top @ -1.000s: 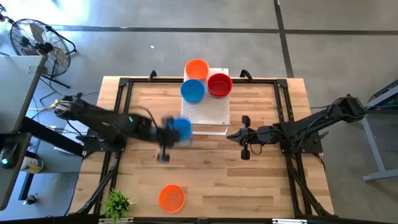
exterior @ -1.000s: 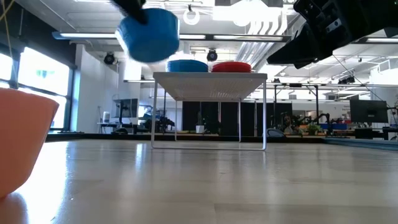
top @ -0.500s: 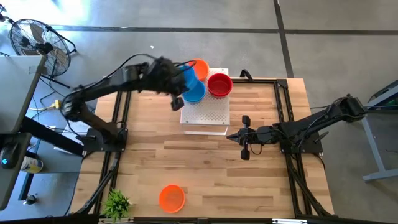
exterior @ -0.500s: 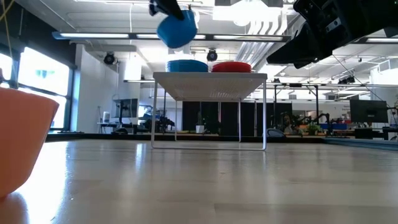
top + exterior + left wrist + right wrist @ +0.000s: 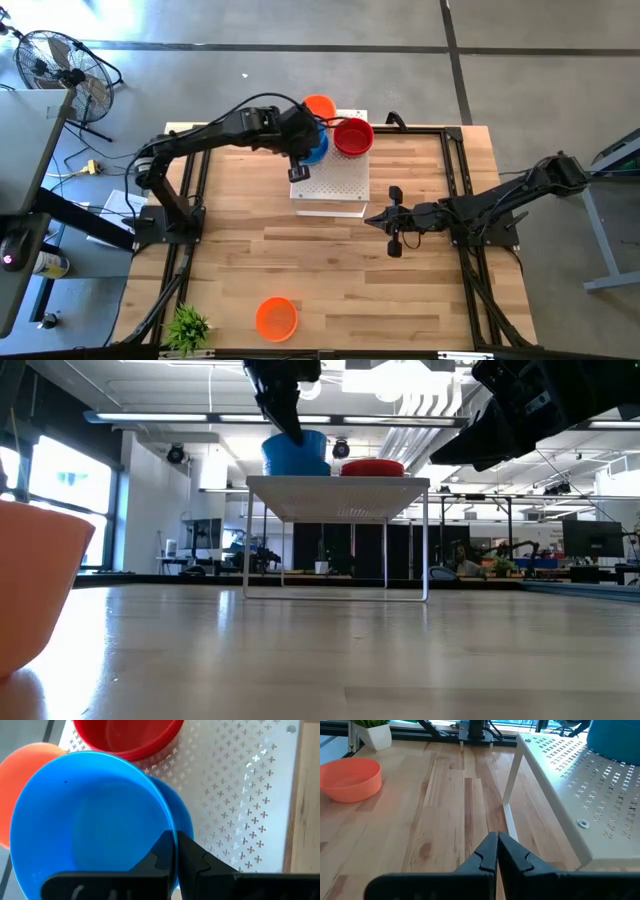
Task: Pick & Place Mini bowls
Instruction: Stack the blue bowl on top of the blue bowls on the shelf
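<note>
Holding a blue mini bowl (image 5: pixel 90 825) by its rim, the left hand (image 5: pixel 175 852) is pinched tight on the thin edge, with one finger inside the bowl and one outside. In the high view this hand (image 5: pixel 299 172) reaches over the white board with little holes (image 5: pixel 335 185), a bit above the middle of the frame. The held bowl sits right over a second blue bowl (image 5: pixel 180 820), and only a thin slice of that one peeks out from under it. In the low view the blue bowls (image 5: pixel 296 453) show as a stack on top of the white board (image 5: pixel 337 484), near the top middle of the frame. A red bowl (image 5: pixel 353 136) stands just beside the blue ones on the board, and an orange bowl (image 5: pixel 318 107) sits at the board's far edge, toward the top of the frame. One more orange bowl (image 5: pixel 276 317) rests alone on the wooden counter (image 5: pixel 420 280) at the bottom of the frame, near a small green plant (image 5: pixel 188 326). The right hand (image 5: pixel 393 243) waits right of the middle, well above the counter, clenched and holding nothing.
</note>
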`<state>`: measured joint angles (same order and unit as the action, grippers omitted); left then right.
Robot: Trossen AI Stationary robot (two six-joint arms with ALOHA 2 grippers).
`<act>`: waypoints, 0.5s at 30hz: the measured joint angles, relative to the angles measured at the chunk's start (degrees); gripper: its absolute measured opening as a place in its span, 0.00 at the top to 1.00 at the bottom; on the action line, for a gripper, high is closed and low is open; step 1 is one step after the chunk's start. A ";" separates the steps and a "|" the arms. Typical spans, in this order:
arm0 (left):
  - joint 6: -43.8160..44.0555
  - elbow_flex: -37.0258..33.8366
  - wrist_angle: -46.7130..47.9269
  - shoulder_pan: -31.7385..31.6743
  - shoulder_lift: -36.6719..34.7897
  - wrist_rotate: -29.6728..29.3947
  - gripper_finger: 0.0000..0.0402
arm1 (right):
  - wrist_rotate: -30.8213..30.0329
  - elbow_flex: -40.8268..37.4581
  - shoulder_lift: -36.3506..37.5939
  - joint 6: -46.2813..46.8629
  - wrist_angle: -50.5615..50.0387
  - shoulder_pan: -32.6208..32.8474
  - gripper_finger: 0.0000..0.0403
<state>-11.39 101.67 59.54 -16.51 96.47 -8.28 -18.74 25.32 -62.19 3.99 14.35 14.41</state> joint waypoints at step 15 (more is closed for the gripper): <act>1.26 0.02 -1.27 0.02 1.89 0.16 0.76 | 0.02 0.00 0.00 -0.15 -0.10 -0.01 1.00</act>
<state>-10.13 101.69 58.27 -16.49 98.37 -8.12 -18.72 25.32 -62.19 3.84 14.25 14.41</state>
